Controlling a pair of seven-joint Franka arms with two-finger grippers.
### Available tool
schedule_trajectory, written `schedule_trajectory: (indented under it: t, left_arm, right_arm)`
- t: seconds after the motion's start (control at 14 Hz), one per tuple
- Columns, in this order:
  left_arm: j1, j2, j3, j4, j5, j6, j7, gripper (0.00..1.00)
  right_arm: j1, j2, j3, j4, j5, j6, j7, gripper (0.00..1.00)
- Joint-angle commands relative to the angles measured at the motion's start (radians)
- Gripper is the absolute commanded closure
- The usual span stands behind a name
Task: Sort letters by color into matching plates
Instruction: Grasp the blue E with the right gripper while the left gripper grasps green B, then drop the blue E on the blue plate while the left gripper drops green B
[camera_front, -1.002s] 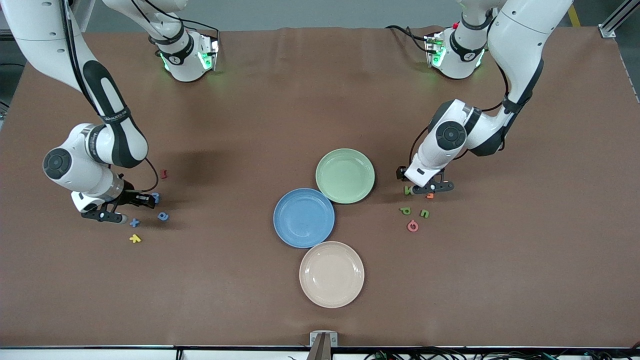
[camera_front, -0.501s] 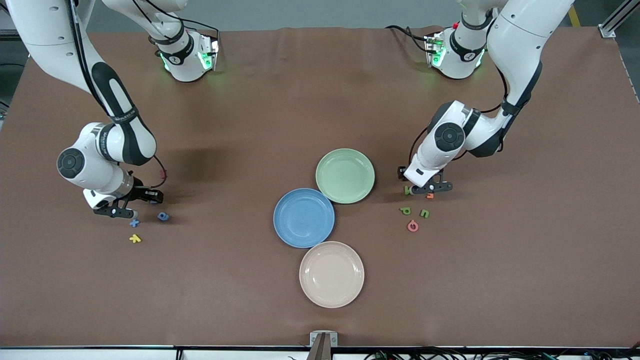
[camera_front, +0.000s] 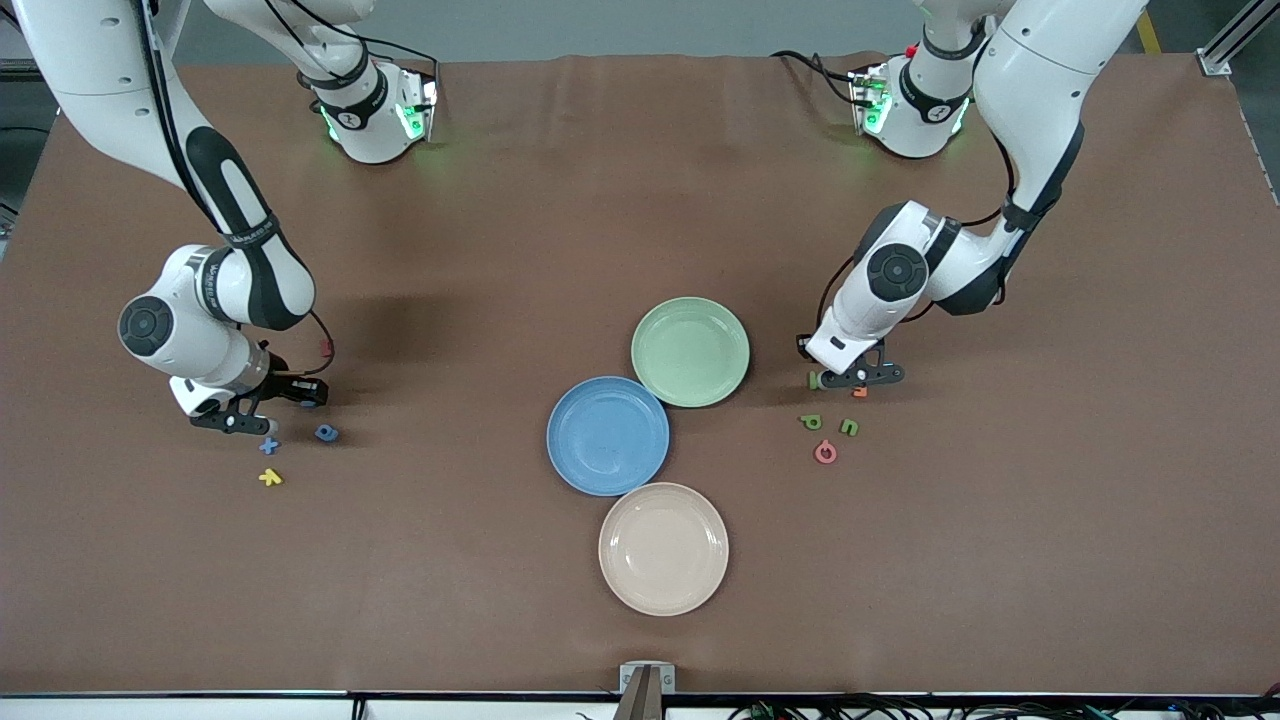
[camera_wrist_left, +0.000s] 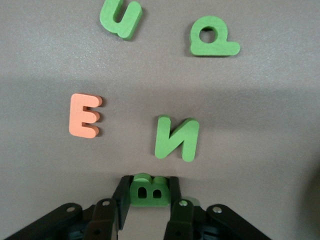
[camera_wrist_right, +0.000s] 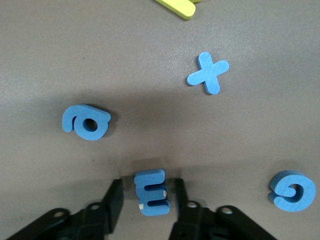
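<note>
Wrist views alone show left tool (camera_wrist_left: 148, 200) gripping green B (camera_wrist_left: 146, 190), right tool (camera_wrist_right: 146, 197) parted around blue E (camera_wrist_right: 151, 192)

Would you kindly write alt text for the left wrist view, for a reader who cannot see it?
The left gripper is shut on a green B standing on the brown table. Lying flat nearby are a green N, an orange E, a green U and a green P.

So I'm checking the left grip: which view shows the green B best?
The left wrist view: the green B sits between the left gripper fingers. In the front view the gripper hides it; the right wrist view doesn't show it.
</note>
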Motion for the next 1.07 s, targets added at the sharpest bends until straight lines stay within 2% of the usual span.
schedule_trajectory:
  t: [0.0,0.14,0.21,0.29,0.43,0.64,0.79,1.0]
  left_arm:
    - [0.012,-0.011,0.001,0.003,0.035,-0.007,-0.020,0.69]
    - [0.011,-0.052,-0.007,0.006,0.034,-0.051,-0.028,0.69]
    - [0.005,-0.072,-0.012,0.015,0.034,-0.088,-0.049,0.69]
    - [0.000,-0.083,-0.016,0.030,0.034,-0.123,-0.067,0.69]
    - [0.008,-0.087,-0.085,0.072,0.025,-0.188,-0.115,0.69]
    - [-0.005,-0.072,-0.159,0.141,0.022,-0.254,-0.236,0.69]
    - [-0.031,-0.031,-0.194,0.186,0.022,-0.256,-0.328,0.69]
    - [-0.116,0.040,-0.194,0.271,0.022,-0.254,-0.438,0.69]
  right_arm:
    - [0.002,0.002,-0.001,-0.013,0.004,0.023,0.001,0.71]
    - [0.004,0.002,-0.001,-0.013,0.004,0.019,-0.002,0.96]
    - [0.004,0.002,-0.001,-0.010,0.004,0.011,0.001,1.00]
    - [0.004,-0.001,-0.001,-0.007,0.004,0.006,0.001,1.00]
    - [0.010,-0.018,0.001,0.006,0.004,-0.032,0.007,1.00]
    - [0.065,-0.076,0.002,0.073,0.004,-0.217,0.140,1.00]
    - [0.140,-0.090,0.004,0.116,0.004,-0.294,0.321,1.00]
    - [0.299,-0.079,0.007,0.199,0.009,-0.305,0.663,1.00]
